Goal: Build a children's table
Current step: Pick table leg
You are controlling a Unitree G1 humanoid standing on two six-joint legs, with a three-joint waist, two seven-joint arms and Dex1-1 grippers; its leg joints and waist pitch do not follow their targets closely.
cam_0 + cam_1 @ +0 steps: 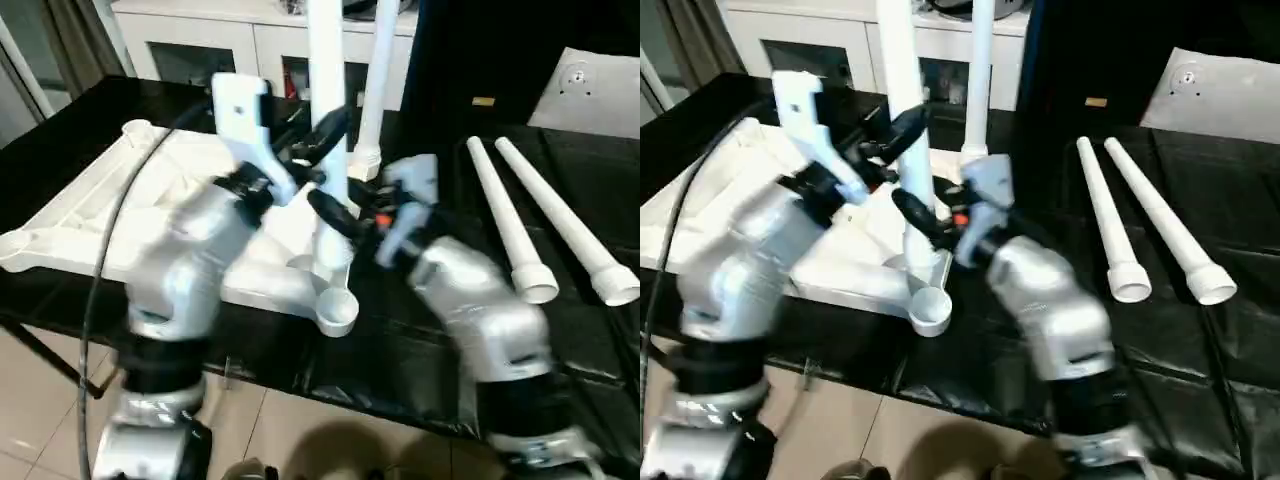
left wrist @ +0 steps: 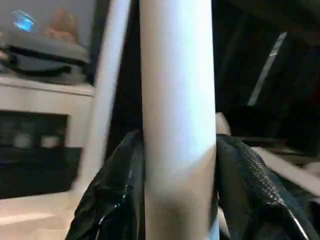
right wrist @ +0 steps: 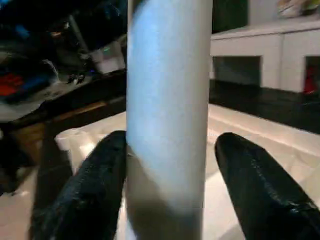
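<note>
An upright white table leg [image 1: 327,120] stands between the robot's two grippers, its long axis vertical and its foot not yet in the near corner socket [image 1: 338,308] of the upside-down tabletop [image 1: 120,200]. The left gripper [image 1: 318,148] is clamped on the leg higher up, a black finger pressed to either side in its wrist view. The right gripper [image 1: 335,213] sits just below it on the same leg; one finger [image 3: 95,180] touches the tube while the other [image 3: 255,185] stands a little apart from it (so this grip looks loose or opening). Both arms are about equally near, so the move ahead probably turns on pressing straight down along the leg into the socket beneath the grippers.

A second leg [image 1: 372,90] already stands upright in a socket just beyond the grippers. Two more legs [image 1: 505,220] lie flat, well off to the right gripper's side, on the black table covering [image 1: 420,350]. Beyond the table is a white cabinet [image 1: 200,45] with glass doors; below is a pale tiled floor [image 1: 30,400].
</note>
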